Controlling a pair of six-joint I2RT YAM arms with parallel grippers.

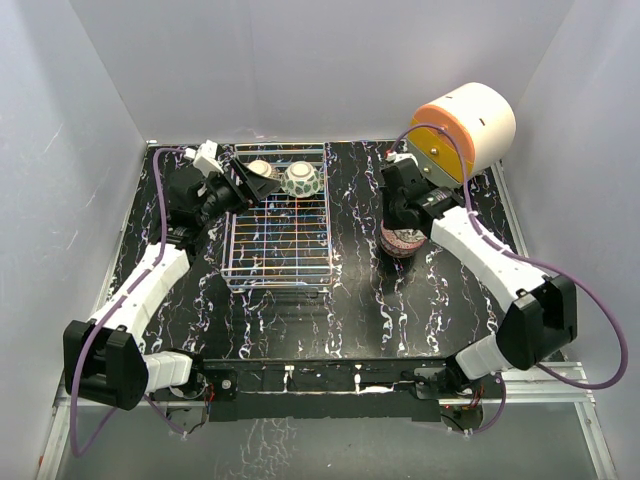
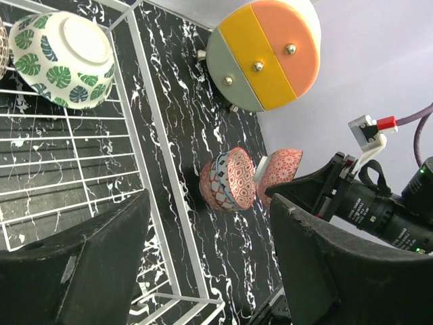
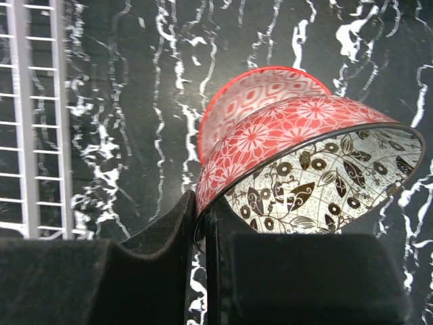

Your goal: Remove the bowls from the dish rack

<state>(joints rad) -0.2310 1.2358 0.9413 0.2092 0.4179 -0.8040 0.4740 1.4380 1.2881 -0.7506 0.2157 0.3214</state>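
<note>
rack (image 1: 280, 245) sits left of centre on the table (image 1: 350, 300). i count two bowls in it, both at the far end: a beige bowl (image 1: 261, 170), and a leaf bowl (image 1: 300, 180) just beside it in the far right corner, tipped so its white foot ring faces my left wrist view. left gripper (image 1: 252, 186) hangs at the beige bowl with its jaws apart, grasping nothing. right gripper (image 3: 201, 203) is clenched on the rim of a red bowl (image 3: 284, 135), one finger inside and one outside. it holds the bowl tilted, to the right of the rack. a stack of nested bowls, the top one red inside (image 3: 254, 91), stands beneath it on the table; i cannot tell whether they touch. drawer unit (image 1: 470, 120) stands in the far right corner.
</note>
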